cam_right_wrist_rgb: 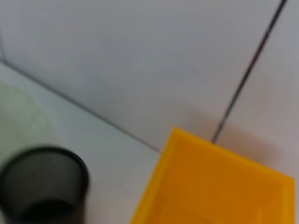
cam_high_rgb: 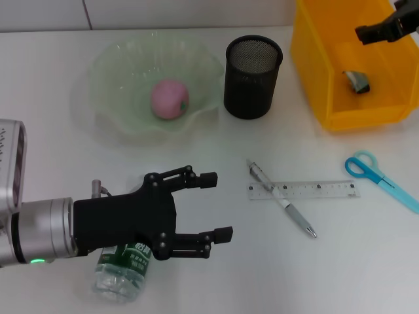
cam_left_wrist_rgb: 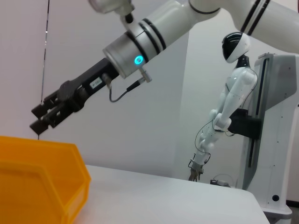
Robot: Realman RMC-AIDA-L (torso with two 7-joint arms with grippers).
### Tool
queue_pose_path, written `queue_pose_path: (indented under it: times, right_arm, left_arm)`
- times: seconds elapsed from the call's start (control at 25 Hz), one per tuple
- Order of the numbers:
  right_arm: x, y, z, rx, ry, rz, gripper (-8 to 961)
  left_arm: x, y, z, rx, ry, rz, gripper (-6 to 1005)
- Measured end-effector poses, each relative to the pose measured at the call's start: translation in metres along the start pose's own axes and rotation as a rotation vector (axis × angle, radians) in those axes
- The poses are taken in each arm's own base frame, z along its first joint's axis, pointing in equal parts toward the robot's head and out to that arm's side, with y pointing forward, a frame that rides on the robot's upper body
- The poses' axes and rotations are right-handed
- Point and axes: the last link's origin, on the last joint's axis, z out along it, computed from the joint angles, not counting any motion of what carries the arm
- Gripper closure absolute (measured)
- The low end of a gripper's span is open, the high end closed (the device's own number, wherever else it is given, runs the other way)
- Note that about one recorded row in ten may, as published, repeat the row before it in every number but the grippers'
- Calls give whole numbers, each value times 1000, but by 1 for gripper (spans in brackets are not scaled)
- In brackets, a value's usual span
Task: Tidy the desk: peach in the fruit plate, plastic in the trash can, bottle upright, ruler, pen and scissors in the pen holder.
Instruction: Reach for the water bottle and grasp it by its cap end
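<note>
A pink peach [cam_high_rgb: 169, 99] lies in the clear green fruit plate [cam_high_rgb: 118, 72]. A crumpled piece of plastic [cam_high_rgb: 357, 81] lies in the yellow bin [cam_high_rgb: 313, 72]. My right gripper [cam_high_rgb: 366, 31] hovers above that bin; it also shows in the left wrist view [cam_left_wrist_rgb: 37, 119]. My left gripper [cam_high_rgb: 216, 206] is open and empty at the front left, its body over a clear bottle [cam_high_rgb: 124, 273] with a green label that lies on its side. A ruler [cam_high_rgb: 303, 190], a pen [cam_high_rgb: 281, 206] across it and blue scissors [cam_high_rgb: 380, 178] lie on the table.
The black mesh pen holder [cam_high_rgb: 253, 77] stands between the plate and the bin, with nothing showing inside; it shows in the right wrist view [cam_right_wrist_rgb: 44, 186] beside the bin [cam_right_wrist_rgb: 215, 186]. Another robot [cam_left_wrist_rgb: 233, 107] stands beyond the table.
</note>
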Motion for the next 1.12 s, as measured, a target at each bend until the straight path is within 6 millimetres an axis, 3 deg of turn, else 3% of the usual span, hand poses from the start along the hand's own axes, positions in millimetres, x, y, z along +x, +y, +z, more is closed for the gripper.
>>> queue_pose_path:
  times: [0.12, 0.24, 0.44, 0.72, 0.84, 1.0, 1.12]
  right_arm:
    - [-5, 10, -28, -94, -133, 35, 269]
    - [1, 20, -56, -205, -261, 35, 115]
    - [50, 36, -83, -399, -412, 21, 119]
    - [148, 53, -83, -610, -531, 68, 119]
    - [181, 56, -80, -631, -577, 124, 119]
    - [212, 60, -80, -605, -627, 168, 119]
    - [222, 60, -79, -579, -613, 183, 119]
  left_arm:
    - [1, 0, 0, -3, 4, 2, 139]
    - [3, 1, 0, -7, 15, 5, 139]
    - [6, -2, -2, 7, 34, 10, 139]
    - [24, -3, -9, 11, 137, 4, 139]
    - [31, -5, -14, 27, 163, -21, 139]
    - [46, -12, -19, 61, 134, -63, 139]
    - [62, -26, -17, 168, -17, -123, 139]
